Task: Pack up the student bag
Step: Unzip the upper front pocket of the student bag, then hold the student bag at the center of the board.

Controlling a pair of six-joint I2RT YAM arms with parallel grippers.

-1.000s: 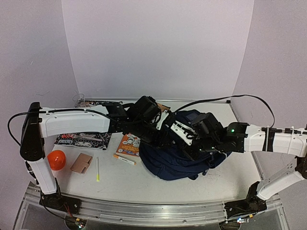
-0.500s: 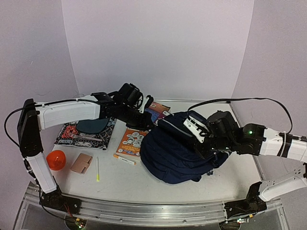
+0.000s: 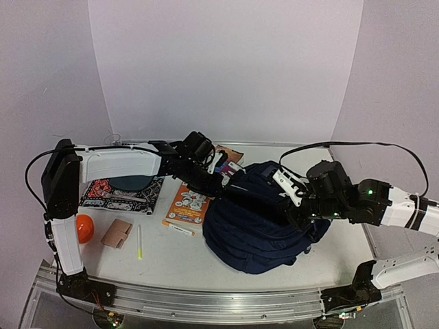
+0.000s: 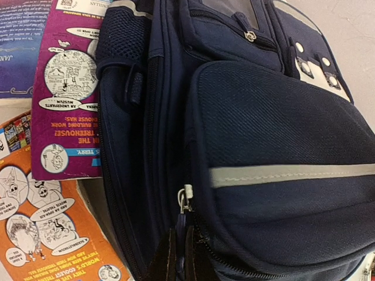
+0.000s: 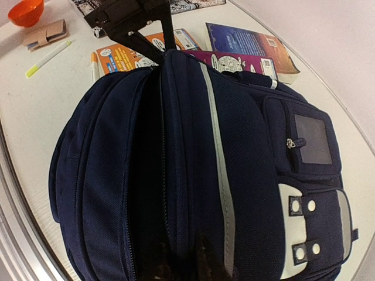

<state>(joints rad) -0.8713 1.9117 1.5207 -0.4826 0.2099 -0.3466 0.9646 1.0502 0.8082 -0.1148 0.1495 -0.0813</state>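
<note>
From above, the backpack (image 3: 254, 226) lies on the right half of the bench (image 3: 171, 264), its long axis running left to right between your two arms. The left claw (image 3: 221, 179) is at its far-left end and the right claw (image 3: 296, 209) is against its right end. In the left wrist view, the left claw (image 4: 179, 260) is pressed together on the backpack's zip seam, with the zip pull (image 4: 184, 198) just above the fingertips. It looks like a pinch on the pull's cord. In the right wrist view, the seam runs straight away from the right claw (image 5: 181, 266) toward the left one, so any zip travel likely follows that line. You cannot tell whether the right claw is spread or gripping, because its tips blur into the dark fabric.
</note>
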